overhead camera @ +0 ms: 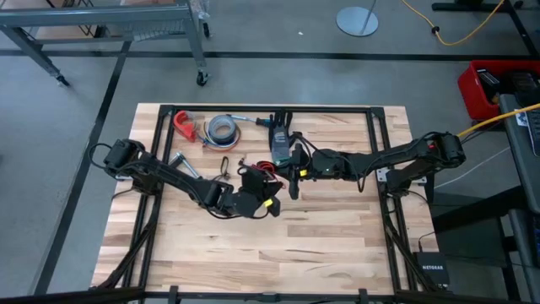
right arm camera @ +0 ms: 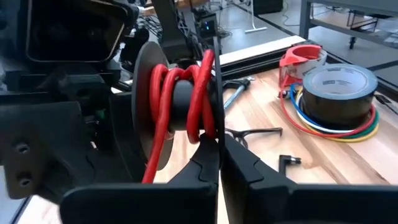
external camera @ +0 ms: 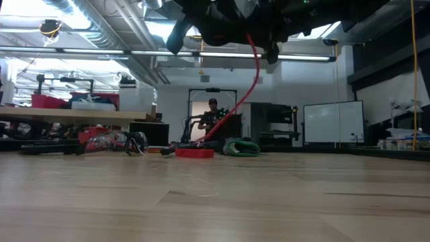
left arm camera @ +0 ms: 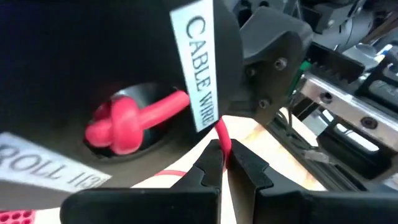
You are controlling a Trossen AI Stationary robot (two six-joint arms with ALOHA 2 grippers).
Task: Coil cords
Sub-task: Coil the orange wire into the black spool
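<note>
A black spool [right arm camera: 177, 99] with a red cord [right arm camera: 163, 93] wound on its hub hangs above the middle of the table, between my two grippers. In the left wrist view a knotted cord end [left arm camera: 127, 121] sticks out of one labelled flange [left arm camera: 143, 68]. My left gripper [left arm camera: 224, 152] is shut on a strand of the cord beside that flange. My right gripper [right arm camera: 219, 146] is shut on the spool's other flange. In the low view a loose length of the cord [external camera: 254, 84] hangs down toward the table's far side. My left gripper pinches a single strand of the red cord [left arm camera: 222, 134] between its two fingertips, where it comes out from behind the labelled flange. The fingers lie across the strand. My right gripper pinches the thin rim of the spool's flange [right arm camera: 216, 127] between its two fingers, reaching in almost level. The spool is lifted clear of the table, its axle level.
A grey tape roll [right arm camera: 339, 93] ringed by coloured cables lies at the table's far side, with a red tape dispenser to its left and a dark glove [overhead camera: 280, 143] to its right. Small tools [right arm camera: 252, 132] lie on the wood nearby. Black rails [overhead camera: 270, 110] frame the table.
</note>
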